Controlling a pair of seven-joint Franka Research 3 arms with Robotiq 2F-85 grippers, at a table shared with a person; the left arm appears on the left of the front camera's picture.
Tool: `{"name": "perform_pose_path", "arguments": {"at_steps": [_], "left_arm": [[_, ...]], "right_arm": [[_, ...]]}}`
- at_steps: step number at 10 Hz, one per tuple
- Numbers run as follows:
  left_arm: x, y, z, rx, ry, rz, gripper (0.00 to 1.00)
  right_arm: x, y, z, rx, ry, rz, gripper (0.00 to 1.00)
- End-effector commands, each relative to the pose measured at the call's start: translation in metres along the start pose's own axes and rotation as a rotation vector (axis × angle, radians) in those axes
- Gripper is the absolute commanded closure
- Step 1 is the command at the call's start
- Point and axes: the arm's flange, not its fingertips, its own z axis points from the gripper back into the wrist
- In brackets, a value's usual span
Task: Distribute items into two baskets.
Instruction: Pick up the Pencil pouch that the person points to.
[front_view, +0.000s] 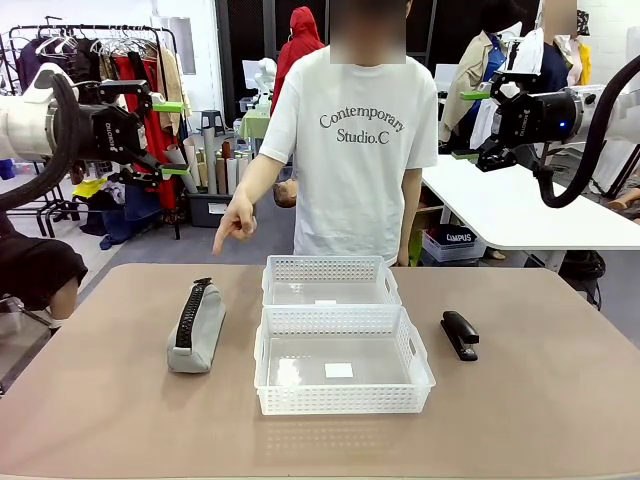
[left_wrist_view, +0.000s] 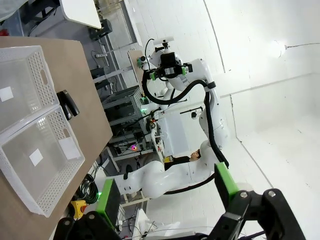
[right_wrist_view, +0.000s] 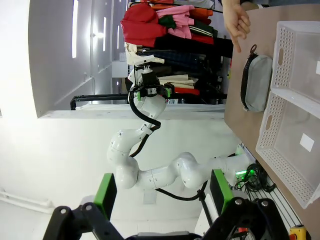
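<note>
front view, step: the very start of the sorting, i judge, with nothing in a basket yet. the grey pouch (front_view: 196, 328) lies flat on the desk (front_view: 540, 410), just left of the near basket (front_view: 340, 400). the black stapler (front_view: 460, 333) lies just right of it. the far basket (front_view: 330, 268) sits right behind the near one.
front view, person's hand (front_view: 236, 222): one finger points down at the desk near the pouch's far end (likely a cue for which item goes first).
front view, left pincer (front_view: 183, 138): high over the desk's left side, well apart from the pouch. its fingers are level and aimed toward the middle, jaws spread, pinching nothing.
front view, right pincer (front_view: 466, 125): a mirror pose, high at the right and well above the stapler, jaws spread and bare.
left wrist view, left arm's green pads (left_wrist_view: 109, 200): wide apart with nothing between them. the baskets and stapler sit off to one side, so the wrist looks across the desk, not down.
right wrist view, right arm's green pads (right_wrist_view: 220, 192): wide apart too, gripping nothing. the pouch lies beside the baskets, under the pointing finger.
next move, a judgement: the left arm is nearer the pouch. it needs to tip its wrist down, descend over the pouch, close across its narrow width and carry it to one basket. the stapler suits the right arm and the other basket.
</note>
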Motion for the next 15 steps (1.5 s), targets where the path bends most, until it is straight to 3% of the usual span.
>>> {"name": "perform_pose_path", "arguments": {"at_steps": [1, 5, 9, 11, 12, 14, 15], "left_arm": [[-0.001, -0.001, 0.0, 0.0, 0.001, -0.001, 0.0], [0.0, 0.0, 0.0, 0.0, 0.0, 0.0, 0.0], [0.004, -0.041, -0.011, 0.302, 0.067, 0.045, 0.0], [0.003, -0.043, -0.021, 0.497, 0.121, -0.003, 0.0], [0.002, -0.04, -0.026, 0.543, 0.146, -0.017, 0.0], [-0.001, -0.035, -0.034, 0.477, 0.174, 0.018, 0.0], [0.0, -0.037, -0.028, 0.518, 0.153, -0.017, 0.0]], "right_arm": [[-0.001, 0.002, 0.0, 0.002, 0.003, 0.005, 0.0], [-0.001, 0.002, 0.0, 0.002, 0.003, 0.005, 0.0], [-0.001, 0.002, 0.0, 0.002, 0.003, 0.005, 0.0], [-0.001, 0.002, 0.0, 0.002, 0.003, 0.005, 0.0], [-0.001, 0.002, 0.0, 0.002, 0.003, 0.005, 0.0], [-0.001, 0.002, 0.0, 0.002, 0.003, 0.005, 0.0], [-0.001, 0.002, 0.0, 0.002, 0.003, 0.005, 0.0]]}}
